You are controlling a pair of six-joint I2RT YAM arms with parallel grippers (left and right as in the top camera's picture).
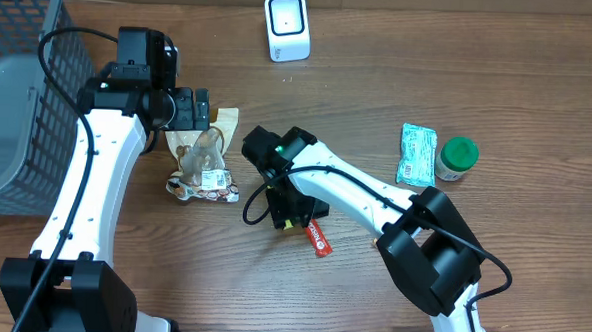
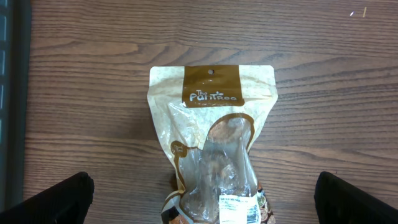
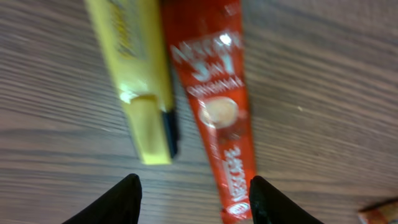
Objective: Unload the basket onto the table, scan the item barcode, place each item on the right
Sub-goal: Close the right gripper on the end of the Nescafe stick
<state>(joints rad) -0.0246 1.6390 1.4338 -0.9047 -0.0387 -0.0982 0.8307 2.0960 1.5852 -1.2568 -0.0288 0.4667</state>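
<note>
The red Nescafé sachet (image 3: 217, 106) lies flat beside a yellow highlighter (image 3: 134, 81), well apart from the white scanner (image 1: 287, 26). Its end sits between the right gripper's (image 3: 196, 194) half-parted jaws. The left gripper (image 2: 205, 199) gapes wide.

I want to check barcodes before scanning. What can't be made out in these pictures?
Label on the pouch: cut off by the bottom edge in the left wrist view; too small overhead.
The red sachet: print blurred in the right wrist view; overhead, the right arm covers most of it.
The yellow marker: top cut off, blurred in the right wrist view; mostly under the arm overhead.
The green packet and the jar: print too small overhead.
</note>
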